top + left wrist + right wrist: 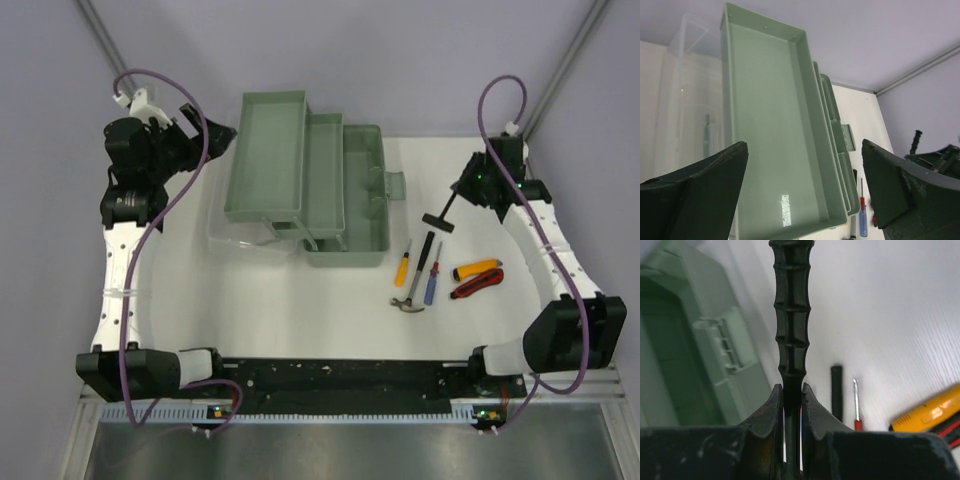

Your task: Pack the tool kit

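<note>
The right tool (792, 390) pinches the black-handled implement (791, 315) by just the thin middle of its shaft — the ribbed length jutting ahead could swivel or slip on the way to the green toolbox (360, 200) off to its left, beside the wide-spread left tool (802, 150).

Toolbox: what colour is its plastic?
The toolbox is pale green with a clear lid; the left wrist view shows it best.
</note>
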